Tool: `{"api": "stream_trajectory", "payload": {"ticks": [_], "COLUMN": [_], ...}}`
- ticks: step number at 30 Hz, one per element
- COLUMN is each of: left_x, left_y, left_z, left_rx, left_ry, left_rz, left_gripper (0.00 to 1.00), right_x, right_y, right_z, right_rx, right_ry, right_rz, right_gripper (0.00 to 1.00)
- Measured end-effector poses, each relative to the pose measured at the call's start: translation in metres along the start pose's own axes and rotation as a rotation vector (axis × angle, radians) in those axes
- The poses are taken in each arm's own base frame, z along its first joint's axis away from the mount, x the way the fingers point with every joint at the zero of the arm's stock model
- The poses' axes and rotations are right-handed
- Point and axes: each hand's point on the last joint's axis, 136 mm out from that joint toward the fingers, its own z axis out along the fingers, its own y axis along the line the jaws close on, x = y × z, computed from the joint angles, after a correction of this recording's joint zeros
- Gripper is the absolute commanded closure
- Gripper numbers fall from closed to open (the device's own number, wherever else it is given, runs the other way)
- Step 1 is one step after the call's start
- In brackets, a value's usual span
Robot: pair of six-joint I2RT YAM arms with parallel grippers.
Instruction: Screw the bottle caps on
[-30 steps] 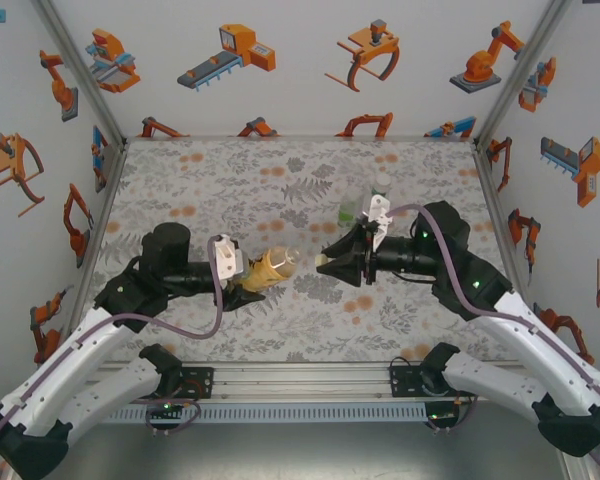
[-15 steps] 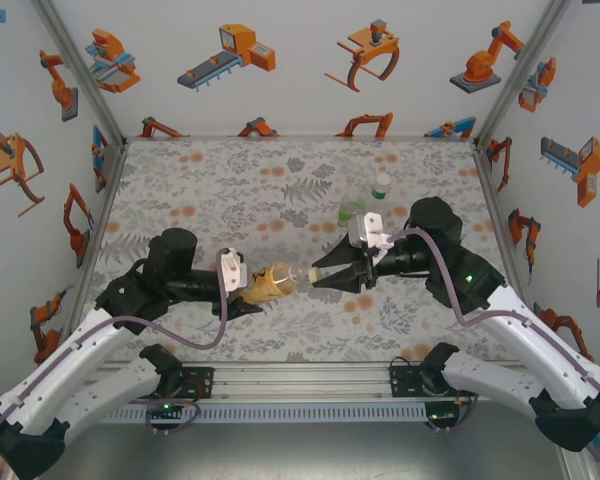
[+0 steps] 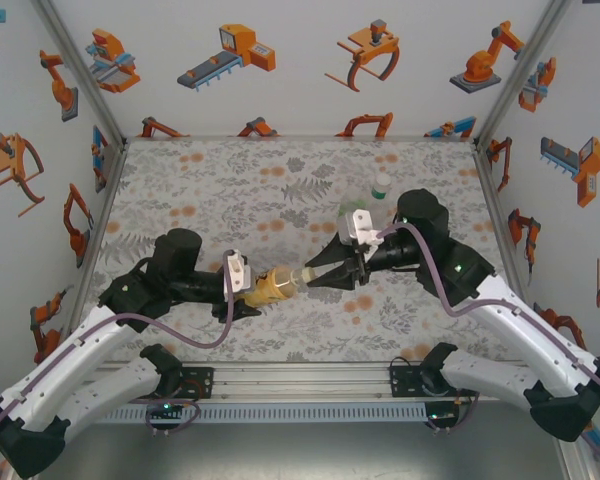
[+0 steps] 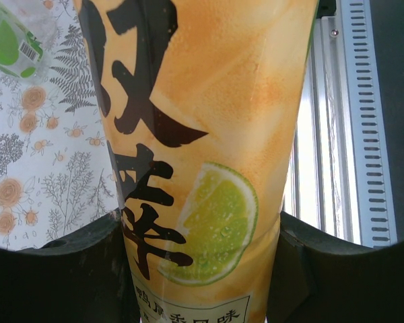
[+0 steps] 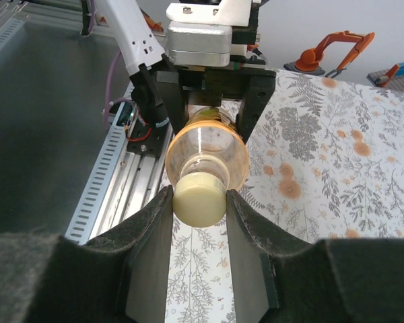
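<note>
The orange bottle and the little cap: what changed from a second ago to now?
The right gripper, shut on the small round cream plastic cap, swung left, and the left gripper held the tall orange-labelled plastic bottle nearly still. The gap closed: the cap now sits at the bottle's mouth. Both grips held; the green-tinted bottle and white-capped clear bottle at the back stayed put.

Light fell bright and even from overhead — the table [image 3: 230, 190] carried only soft shadows beneath the arms [image 3: 180, 285]. In the left wrist view the bottle [image 4: 202, 134] loomed close, its label slightly soft and pale toward the top. The right wrist view blurred its own fingers [image 5: 148, 256]; the cap [image 5: 200, 198] was sharp, a thin highlight streaking the bottle behind.
</note>
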Motion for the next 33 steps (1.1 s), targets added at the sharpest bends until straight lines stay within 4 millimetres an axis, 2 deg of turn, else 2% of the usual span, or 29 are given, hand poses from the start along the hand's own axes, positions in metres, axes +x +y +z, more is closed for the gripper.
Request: {"api": "stream_trajectory", "payload": {"ticks": [14,33], "left_x": [0.001,0.003], "left_y": [-0.001,-0.006], "left_z": [0.002,0.004], "left_rx": [0.008,0.035], "left_ry": [0.008,0.015], "left_rz": [-0.003,-0.014], "left_gripper": [1.0,1.0], "right_x": [0.004,0.008], "right_y": [-0.001,0.007], "right_z": [0.007,0.014], "right_rx": [-0.023,-0.05], "right_ry": [0.018,0.132], "right_rz": [0.009,-0.05], "right_gripper": [1.0,1.0]}}
